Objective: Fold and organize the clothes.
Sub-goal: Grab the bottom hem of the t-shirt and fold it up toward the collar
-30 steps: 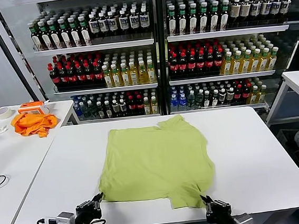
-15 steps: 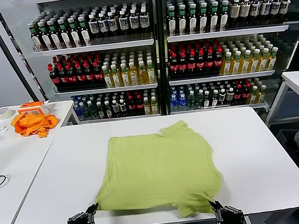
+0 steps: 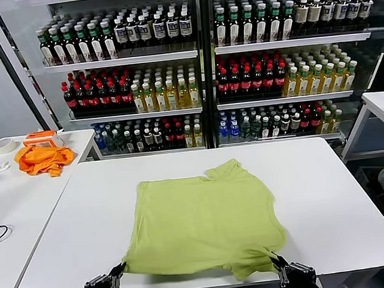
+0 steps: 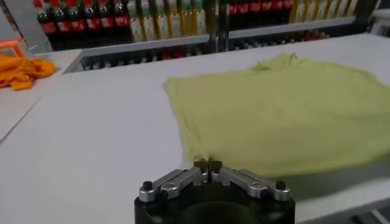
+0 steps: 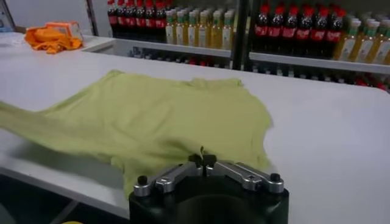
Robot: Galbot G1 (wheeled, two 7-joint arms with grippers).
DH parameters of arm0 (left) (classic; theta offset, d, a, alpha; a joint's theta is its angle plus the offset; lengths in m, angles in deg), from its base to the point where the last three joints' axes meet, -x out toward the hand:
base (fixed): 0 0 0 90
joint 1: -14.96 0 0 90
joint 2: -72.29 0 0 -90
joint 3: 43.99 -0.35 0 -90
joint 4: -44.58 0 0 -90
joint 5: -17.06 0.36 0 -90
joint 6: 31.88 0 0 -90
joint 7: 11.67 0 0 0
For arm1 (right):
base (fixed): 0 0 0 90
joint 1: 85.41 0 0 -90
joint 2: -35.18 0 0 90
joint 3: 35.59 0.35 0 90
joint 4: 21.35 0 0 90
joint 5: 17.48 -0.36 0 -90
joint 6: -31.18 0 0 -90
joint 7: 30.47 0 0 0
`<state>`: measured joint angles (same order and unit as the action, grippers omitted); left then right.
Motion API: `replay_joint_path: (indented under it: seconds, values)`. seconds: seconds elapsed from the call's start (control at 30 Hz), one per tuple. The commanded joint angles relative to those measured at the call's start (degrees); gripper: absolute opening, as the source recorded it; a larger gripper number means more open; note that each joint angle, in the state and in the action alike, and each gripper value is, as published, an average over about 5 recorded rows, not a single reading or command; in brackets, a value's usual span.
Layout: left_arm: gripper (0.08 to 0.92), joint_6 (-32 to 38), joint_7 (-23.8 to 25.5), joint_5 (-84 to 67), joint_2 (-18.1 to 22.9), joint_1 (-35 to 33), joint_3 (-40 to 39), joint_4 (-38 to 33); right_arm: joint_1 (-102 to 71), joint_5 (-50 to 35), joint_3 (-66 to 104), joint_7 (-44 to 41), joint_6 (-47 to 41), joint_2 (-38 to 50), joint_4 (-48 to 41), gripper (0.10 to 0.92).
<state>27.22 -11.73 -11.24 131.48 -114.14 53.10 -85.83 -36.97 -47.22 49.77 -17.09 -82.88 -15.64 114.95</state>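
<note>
Left gripper [image 3: 117, 272]: jaws pinched together on the near left corner of the T-shirt [image 3: 204, 217], at the near edge of the white table [image 3: 333, 192]. In the left wrist view the left gripper [image 4: 208, 164] has its two fingertips meeting on the yellow-green hem, with no gap between them.

Right gripper [image 3: 277, 262]: jaws likewise closed on the T-shirt's near right corner, also at the table's near edge. The right wrist view shows the right gripper [image 5: 203, 159] with a thin fold of fabric clamped between its tips.

The T-shirt [image 4: 286, 115] is spread out with only its far part on the table, plain side up, collar toward the right, raised near side stretched between the two grippers. One sleeve tab hangs at the table's near edge beside the right gripper.

Beyond the table: shelves of bottles [image 3: 199, 75]. On the side table to the table's left, an orange cloth [image 3: 42, 159].
</note>
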Motion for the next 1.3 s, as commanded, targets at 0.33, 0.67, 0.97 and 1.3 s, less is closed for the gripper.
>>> replay_joint_path:
  seconds: [0.33,0.67,0.97,1.3]
  values:
    - [0.082,1.9,1.5,-3.8,-0.7,19.7,-7.0,12.9,12.6,-5.6,-2.6,0.3,-2.6,-0.3,-7.7,0.106]
    - [0.082,3.8,3.6,-4.6,-0.5,26.7,-9.9,19.6,19.3,-6.7,-6.3,0.5,-3.6,-1.6,-11.8,0.106]
    - [0.082,4.1,4.2,-4.1,1.2,30.7,-12.7,24.9,23.4,-7.0,-8.5,0.2,-3.9,-2.3,-16.0,0.106]
    - [0.082,4.4,4.7,-3.1,2.0,33.3,-13.9,30.0,26.0,-7.0,-10.3,-0.5,-4.2,-3.2,-18.7,0.106]
